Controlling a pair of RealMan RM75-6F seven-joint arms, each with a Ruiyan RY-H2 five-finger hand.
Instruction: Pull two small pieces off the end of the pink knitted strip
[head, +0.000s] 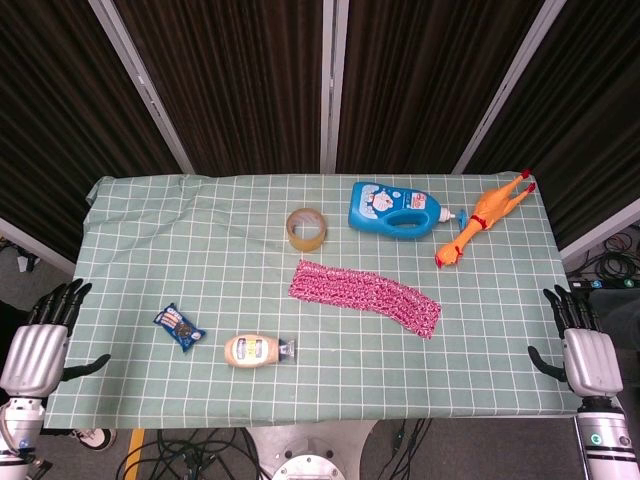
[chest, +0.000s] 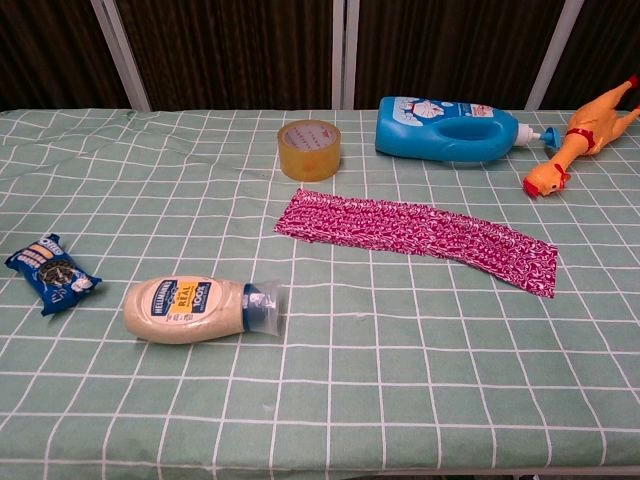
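Green checked tablecloth (head: 150, 240); pink knitted strip (head: 365, 296) lies centre, untouched. Left hand (head: 40, 345), right hand (head: 580, 350) released, empty, at bottom corners. Risk: whole strip drags unless pinned.

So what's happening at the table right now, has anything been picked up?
Nothing is held yet. The left robot hand and right robot hand hang open off the table's two ends, touching nothing. The pink knitted strip lies flat and whole mid-table on the checked cloth, between the tape roll and the mayonnaise bottle.
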